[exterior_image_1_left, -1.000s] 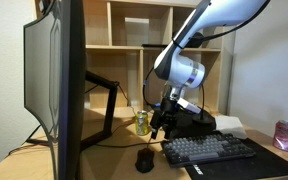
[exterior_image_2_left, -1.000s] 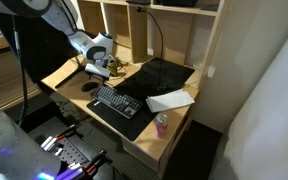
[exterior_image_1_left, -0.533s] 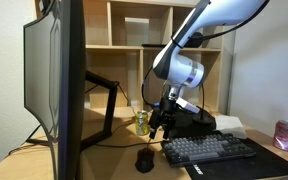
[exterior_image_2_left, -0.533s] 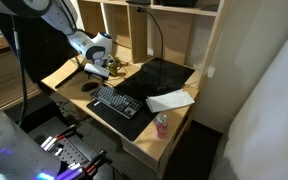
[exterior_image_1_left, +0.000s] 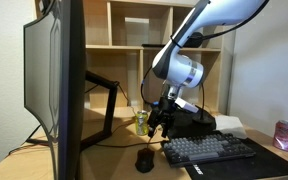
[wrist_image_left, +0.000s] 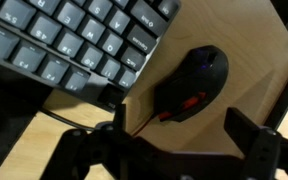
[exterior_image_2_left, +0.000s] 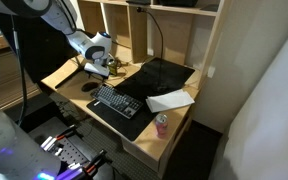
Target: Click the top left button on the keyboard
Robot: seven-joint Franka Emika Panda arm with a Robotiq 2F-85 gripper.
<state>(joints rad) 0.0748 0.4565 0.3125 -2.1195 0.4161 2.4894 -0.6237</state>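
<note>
Wooden desk bears keyboard and mouse; the pincer hangs above, fingers apart.

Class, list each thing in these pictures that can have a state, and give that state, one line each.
gripper: jaws open, holding nothing, above the desk.
keyboard: flat on the desk, not touched.
mouse: on the desk beside the keyboard, not touched.
pink can: upright.
yellow can: upright.

One keyboard; one mouse; one monitor; two cans, a yellow can and a pink can; one white sheet; one arm.
</note>
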